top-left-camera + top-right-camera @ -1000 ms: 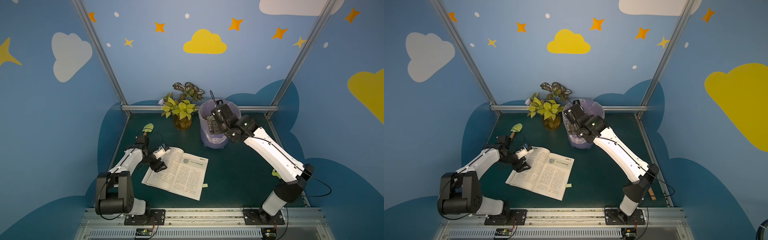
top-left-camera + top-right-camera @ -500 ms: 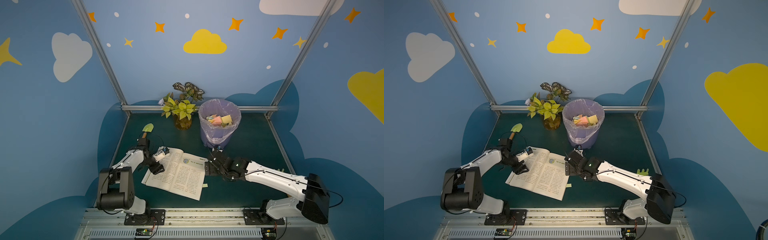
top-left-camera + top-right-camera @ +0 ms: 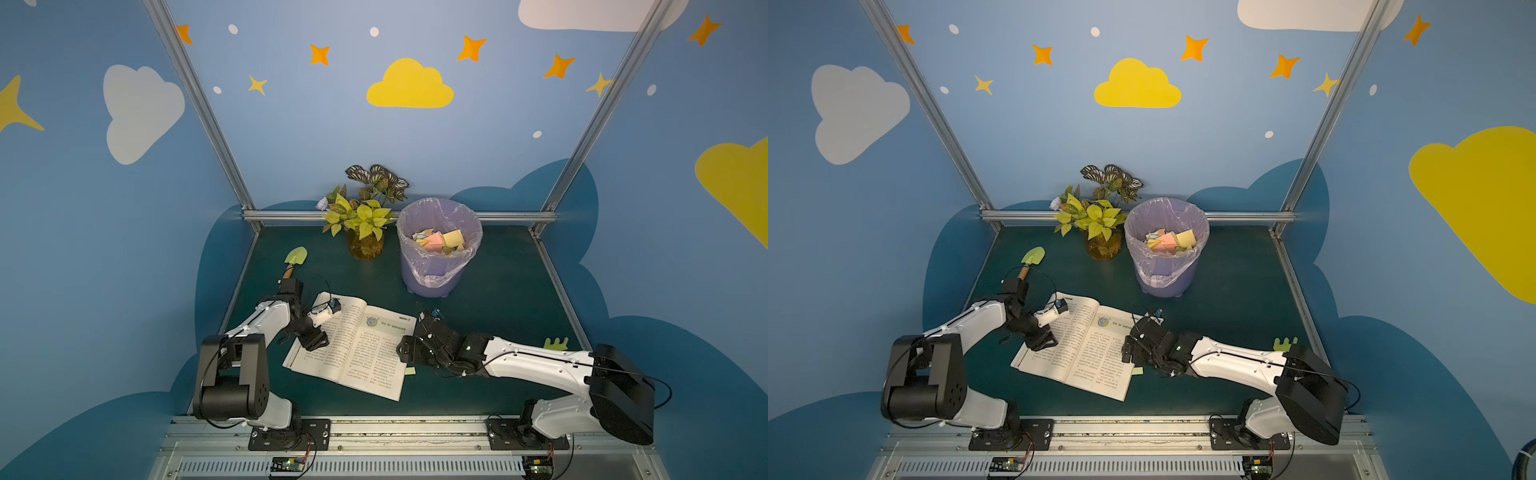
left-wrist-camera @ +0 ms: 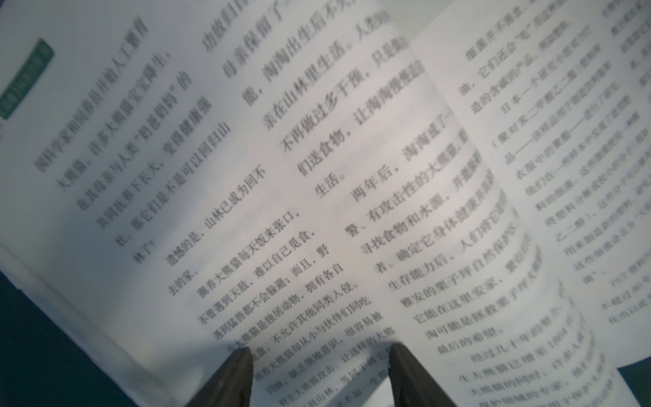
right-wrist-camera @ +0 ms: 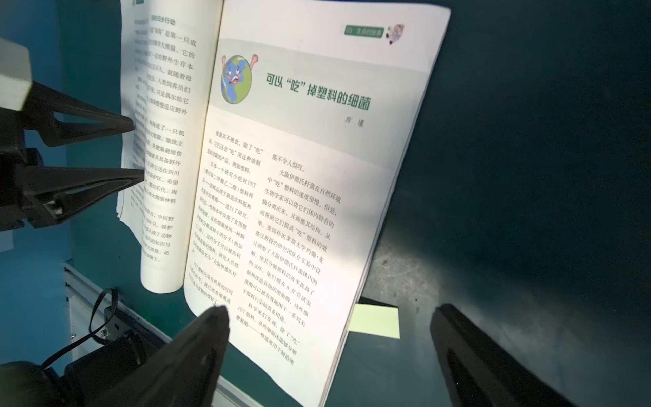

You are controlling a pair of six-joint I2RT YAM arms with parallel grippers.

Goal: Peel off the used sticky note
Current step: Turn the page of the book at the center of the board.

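An open book [image 3: 353, 349] [image 3: 1079, 353] lies on the dark green table. A pale yellow-green sticky note [image 3: 410, 370] [image 3: 1137, 370] [image 5: 375, 320] pokes out from under the outer edge of its right page. My right gripper [image 3: 405, 353] [image 3: 1128, 351] [image 5: 331, 310] hovers low over that edge, wide open and empty, with the note lying between its fingers. My left gripper [image 3: 313, 341] [image 3: 1042, 343] [image 4: 320, 349] is open, with both fingertips down on the left page [image 4: 246, 211].
A lilac bin [image 3: 438, 266] lined with a bag holds several coloured notes at the back. A potted plant [image 3: 365, 232] stands beside it. A small green trowel [image 3: 296, 257] lies behind the left arm. A green toy [image 3: 556, 343] rests by the right rail.
My right arm has swung from over the bin down to the book's right edge, still open. The left gripper stayed on the left page and its jaws have narrowed.
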